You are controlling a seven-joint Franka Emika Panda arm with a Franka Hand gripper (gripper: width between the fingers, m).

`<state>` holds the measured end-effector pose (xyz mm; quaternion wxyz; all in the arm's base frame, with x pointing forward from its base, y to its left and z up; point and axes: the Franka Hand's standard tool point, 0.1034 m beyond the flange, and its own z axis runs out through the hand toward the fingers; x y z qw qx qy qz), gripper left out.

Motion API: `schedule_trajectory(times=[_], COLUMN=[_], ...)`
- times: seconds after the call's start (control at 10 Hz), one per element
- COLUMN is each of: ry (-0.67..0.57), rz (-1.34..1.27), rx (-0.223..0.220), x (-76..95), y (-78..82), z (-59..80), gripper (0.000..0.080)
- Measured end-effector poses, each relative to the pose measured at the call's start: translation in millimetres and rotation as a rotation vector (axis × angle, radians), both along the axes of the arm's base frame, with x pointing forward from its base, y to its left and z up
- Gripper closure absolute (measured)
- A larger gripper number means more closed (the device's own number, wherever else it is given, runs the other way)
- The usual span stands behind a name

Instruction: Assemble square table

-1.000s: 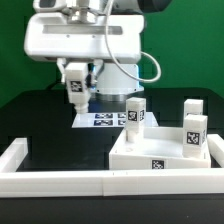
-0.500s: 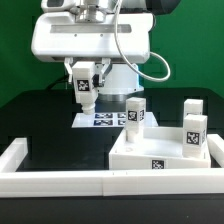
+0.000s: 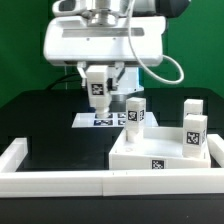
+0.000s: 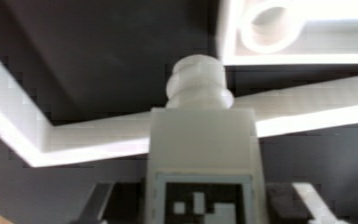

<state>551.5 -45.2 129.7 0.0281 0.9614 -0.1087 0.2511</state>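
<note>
Exterior view: tool (image 3: 98, 97) hangs above the black surface (image 3: 50, 115), clamped on a tagged white leg (image 3: 98, 91), over the marker board (image 3: 100, 120). Square slab (image 3: 150, 160) lies low at this view's right; three legs (image 3: 134, 113) stand on it

Wrist view: held leg (image 4: 206, 130) fills the centre, peg outward; slab corner hole (image 4: 275, 22) beyond

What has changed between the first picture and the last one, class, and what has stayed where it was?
The gripper, shut on a leg block, has carried it toward the exterior view's right, closer to the square slab. Nothing was picked up or released. The slab, the three leg blocks standing on it and the marker board have not moved.
</note>
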Motion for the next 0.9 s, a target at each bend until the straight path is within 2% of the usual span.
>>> schedule_trajectory(times=[0.1, 0.3, 0.4, 0.5, 0.6, 0.7, 0.8, 0.9], ry=[-0.003, -0.056, -0.045, -0.074, -0.077, -0.031, -0.047, -0.042], rz=[0.010, 0.019, 0.019, 0.016, 0.015, 0.020, 0.019, 0.028], rx=[-0.006, -0.056, -0.051, -0.068, -0.085, -0.060, -0.064, -0.057], x=[6.2, 14.6, 13.3, 15.1, 10.2, 7.6, 10.0, 9.5], y=[4.8, 6.2, 6.4, 3.3, 0.3, 4.3, 5.9, 14.3], z=[-4.0, -15.5, -17.4, -13.9, -21.5, -28.2, -26.4, -31.0], gripper=[0.0512, 0.0512, 0.0512, 0.0512, 0.0512, 0.0512, 0.0512, 0.0512])
